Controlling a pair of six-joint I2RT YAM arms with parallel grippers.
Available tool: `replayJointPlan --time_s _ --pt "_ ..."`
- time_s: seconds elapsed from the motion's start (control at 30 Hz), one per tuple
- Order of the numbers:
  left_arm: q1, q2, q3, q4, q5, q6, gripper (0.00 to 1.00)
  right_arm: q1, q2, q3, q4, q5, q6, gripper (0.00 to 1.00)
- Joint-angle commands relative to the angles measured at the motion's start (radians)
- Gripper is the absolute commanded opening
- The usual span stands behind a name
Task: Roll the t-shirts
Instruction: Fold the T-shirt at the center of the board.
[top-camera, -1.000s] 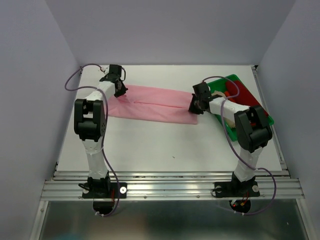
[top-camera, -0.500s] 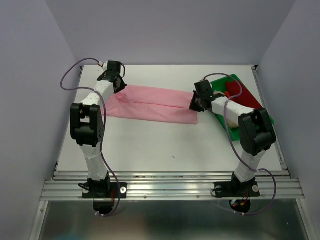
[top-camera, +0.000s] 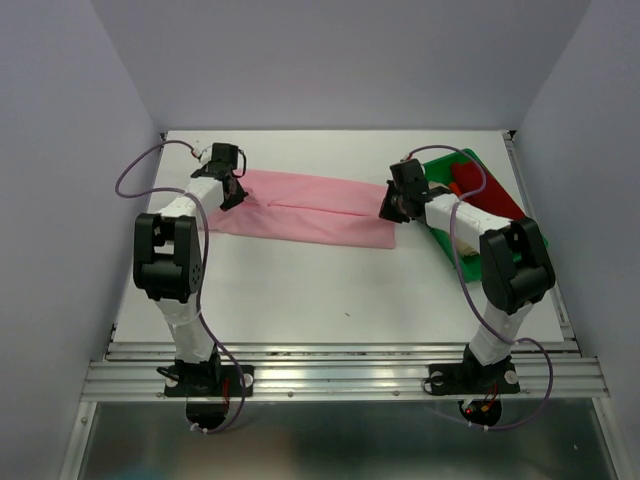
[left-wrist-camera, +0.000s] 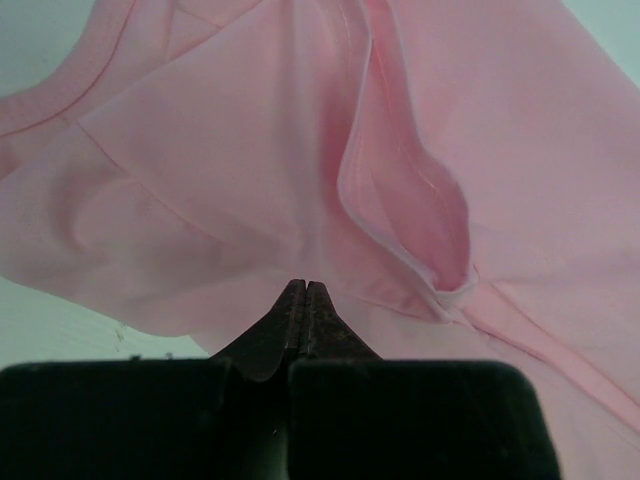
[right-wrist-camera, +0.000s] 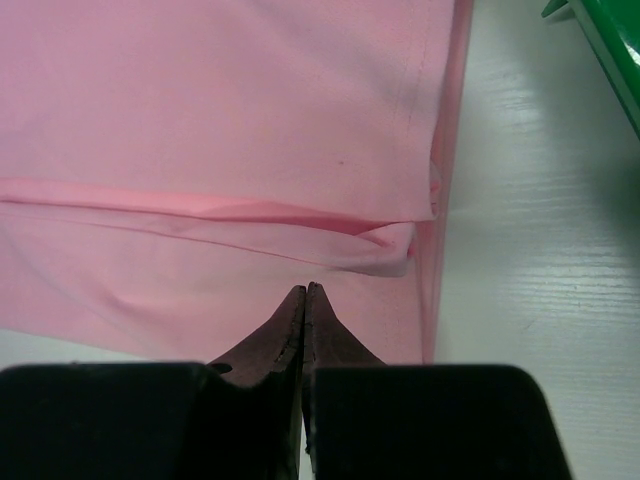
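A light pink t-shirt (top-camera: 310, 208), folded lengthwise into a long strip, lies flat across the middle of the table. My left gripper (top-camera: 233, 196) is shut at its left end. In the left wrist view the closed tips (left-wrist-camera: 305, 285) rest over rumpled pink cloth (left-wrist-camera: 250, 150) near a sleeve fold, with nothing seen between them. My right gripper (top-camera: 388, 212) is shut at the strip's right end. In the right wrist view its tips (right-wrist-camera: 304, 288) sit over the pink cloth (right-wrist-camera: 200, 100), just below a fold by the hem. A dark red t-shirt (top-camera: 488, 188) lies in the tray.
The green tray (top-camera: 455, 157) stands at the right, partly under my right arm; its corner (right-wrist-camera: 610, 40) shows in the right wrist view. White table surrounds the shirt, with walls at the left, back and right.
The left arm's elbow has swung left and its wrist has turned, the gripper staying at the shirt's left end. The right arm has shifted slightly. The pink t-shirt lies as before.
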Motion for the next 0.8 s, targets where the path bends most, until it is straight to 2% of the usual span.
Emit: replayJointPlan --time_s 0.0,0.13,0.47,0.77 --pt "0.0 0.054 0.038 0.007 -0.001 -0.01 0.0 -0.008 -0.032 -0.015 0.009 -0.002 -0.017 0.01" --pt "0.0 0.095 0.079 0.016 0.005 -0.01 0.0 -0.008 -0.036 -0.019 0.009 0.0 -0.017 0.01" --pt "-0.006 0.212 0.294 -0.012 0.054 -0.011 0.0 -0.008 -0.03 -0.021 0.008 0.022 -0.023 0.01" --pt "-0.012 0.282 0.349 -0.016 0.078 -0.008 0.0 -0.008 0.016 0.024 0.001 0.027 -0.029 0.01"
